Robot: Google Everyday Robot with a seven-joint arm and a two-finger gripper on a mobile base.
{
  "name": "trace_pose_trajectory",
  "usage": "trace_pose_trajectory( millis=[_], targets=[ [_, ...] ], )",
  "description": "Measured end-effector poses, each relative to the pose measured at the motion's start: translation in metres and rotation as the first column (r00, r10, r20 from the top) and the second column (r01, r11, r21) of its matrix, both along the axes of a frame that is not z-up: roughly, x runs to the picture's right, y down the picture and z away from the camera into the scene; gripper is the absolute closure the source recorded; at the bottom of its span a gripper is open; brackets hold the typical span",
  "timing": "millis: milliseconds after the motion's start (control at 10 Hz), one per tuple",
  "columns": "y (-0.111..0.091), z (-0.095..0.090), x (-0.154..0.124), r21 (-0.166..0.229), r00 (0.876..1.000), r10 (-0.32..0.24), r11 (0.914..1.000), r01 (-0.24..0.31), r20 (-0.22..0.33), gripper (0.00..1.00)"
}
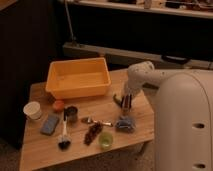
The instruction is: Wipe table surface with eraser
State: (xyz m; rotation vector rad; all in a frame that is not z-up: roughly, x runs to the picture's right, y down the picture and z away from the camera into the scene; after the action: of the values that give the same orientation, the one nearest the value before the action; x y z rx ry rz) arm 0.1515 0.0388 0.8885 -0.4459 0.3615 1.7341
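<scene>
Near table surface point(40, 150) right edge: jaws pointing down.

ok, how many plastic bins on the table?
1. The orange bin sits at the back of the table surface. The gripper is low over the table to its right; the robot's body could hide more.

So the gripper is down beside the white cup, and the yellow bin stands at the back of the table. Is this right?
No. In the camera view the gripper is low over the right part of the table, beside the yellow bin; the white cup stands apart at the left edge. The bin is at the back.
</scene>
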Motion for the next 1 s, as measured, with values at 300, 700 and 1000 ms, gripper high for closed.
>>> trace_pose_trajectory(
  millis=[300,700,1000],
  targets=[
    [-0.014,0.023,0.043,-0.002,0.997,0.055,0.9985,-0.055,-0.062,1.00],
    [-0.033,0.060,0.063,0.002,0.987,0.114,0.9935,-0.114,-0.110,1.00],
    [-0.044,0.065,0.038,0.011,0.993,0.088,0.9961,-0.088,-0.075,1.00]
  ],
)
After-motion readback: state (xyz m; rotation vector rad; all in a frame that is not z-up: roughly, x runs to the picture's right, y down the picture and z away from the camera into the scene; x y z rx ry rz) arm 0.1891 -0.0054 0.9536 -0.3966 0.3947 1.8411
